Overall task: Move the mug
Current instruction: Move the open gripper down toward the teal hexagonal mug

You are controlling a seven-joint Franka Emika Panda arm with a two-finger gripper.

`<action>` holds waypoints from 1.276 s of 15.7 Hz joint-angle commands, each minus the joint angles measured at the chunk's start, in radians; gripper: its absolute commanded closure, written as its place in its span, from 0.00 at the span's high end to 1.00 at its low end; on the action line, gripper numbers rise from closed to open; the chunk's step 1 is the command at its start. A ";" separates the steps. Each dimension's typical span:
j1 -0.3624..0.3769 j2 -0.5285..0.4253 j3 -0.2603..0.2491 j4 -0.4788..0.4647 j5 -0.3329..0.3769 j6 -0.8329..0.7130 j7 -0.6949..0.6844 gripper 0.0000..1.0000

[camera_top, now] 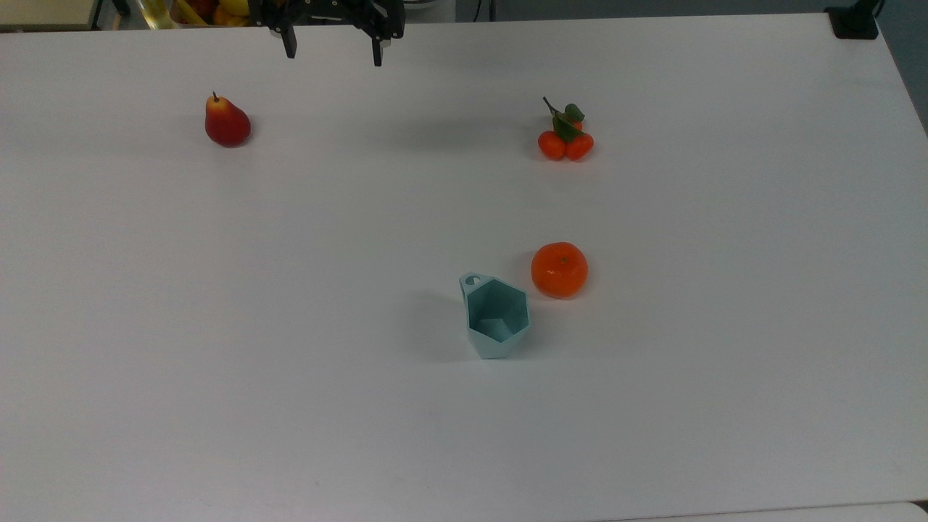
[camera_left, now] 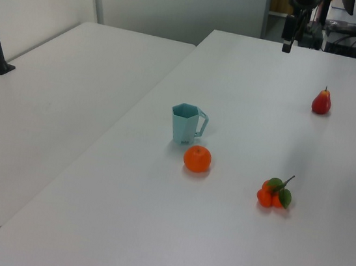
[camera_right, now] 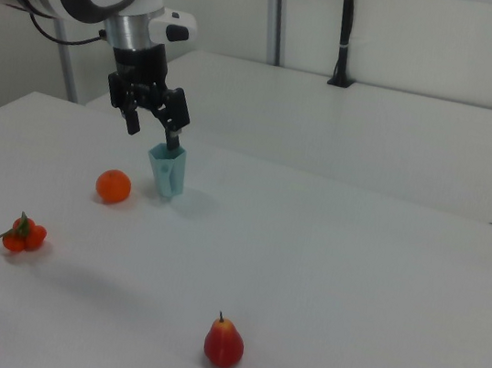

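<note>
Open gripper high at the table's far edge, teal mug upright and untouched mid-table.

The gripper (camera_top: pixel 333 51) hangs with its two fingers spread wide, holding nothing, well apart from the mug (camera_top: pixel 496 316). The mug stands upright on the white table (camera_top: pixel 725 406), roughly central and a little toward the top view's near edge, just beside a tangerine (camera_top: pixel 559 270) but not touching it. It looks like a thin, rigid, light plastic cup: hard, smooth facets, likely slippery, and easy to tip on its narrow base. Pinching one rim wall between the fingers, or squeezing two opposite flat facets, seems safer than the open loop handle (camera_top: pixel 471 280).
</note>
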 commanded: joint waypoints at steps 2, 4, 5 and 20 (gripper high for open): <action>0.006 -0.002 0.000 0.013 -0.007 -0.045 0.007 1.00; 0.004 -0.002 0.000 0.008 -0.004 -0.040 0.003 1.00; 0.009 0.001 0.000 0.008 -0.004 -0.037 0.000 1.00; 0.087 0.303 0.073 -0.030 -0.007 0.561 -0.164 1.00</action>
